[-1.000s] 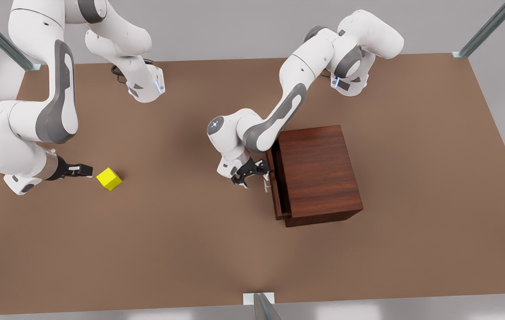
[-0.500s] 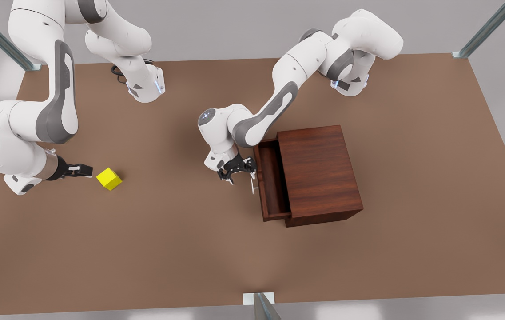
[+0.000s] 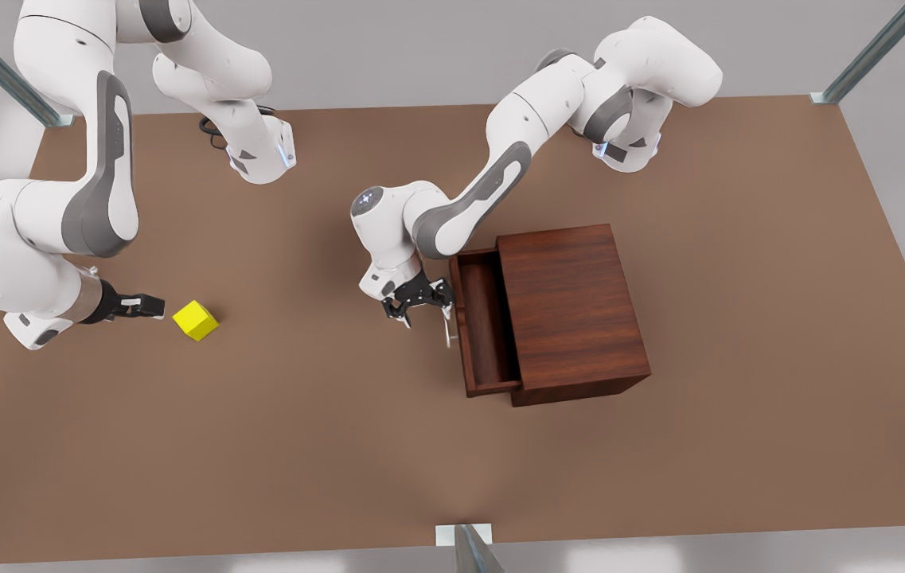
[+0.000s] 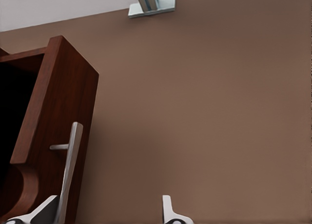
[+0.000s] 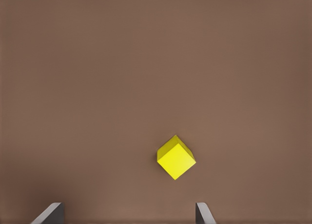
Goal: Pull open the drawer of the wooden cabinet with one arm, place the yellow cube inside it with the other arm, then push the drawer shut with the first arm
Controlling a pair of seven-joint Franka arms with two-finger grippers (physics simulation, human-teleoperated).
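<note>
The wooden cabinet (image 3: 571, 302) stands right of the table's middle in the front view. Its drawer (image 3: 458, 350) is pulled out toward the front view's left, and its inside is bare. My left gripper (image 3: 420, 306) hovers open just beside the drawer's front. In the left wrist view the silver handle (image 4: 69, 170) lies close to one fingertip (image 4: 48, 207), inside the open span of the left gripper (image 4: 108, 209). The yellow cube (image 3: 195, 320) rests on the table at the front view's left. My right gripper (image 3: 151, 305) is open a short way from it, facing the cube (image 5: 175, 157).
The brown table (image 3: 341, 446) has wide bare room between cube and cabinet. Both arm bases stand along the far edge. Metal posts rise at the far corners, and a bracket (image 3: 464, 537) sits at the near edge's middle.
The drawer has slid farther out toward the front view's left, and my left gripper has moved that way with it. The right arm and the cube have stayed in place.
</note>
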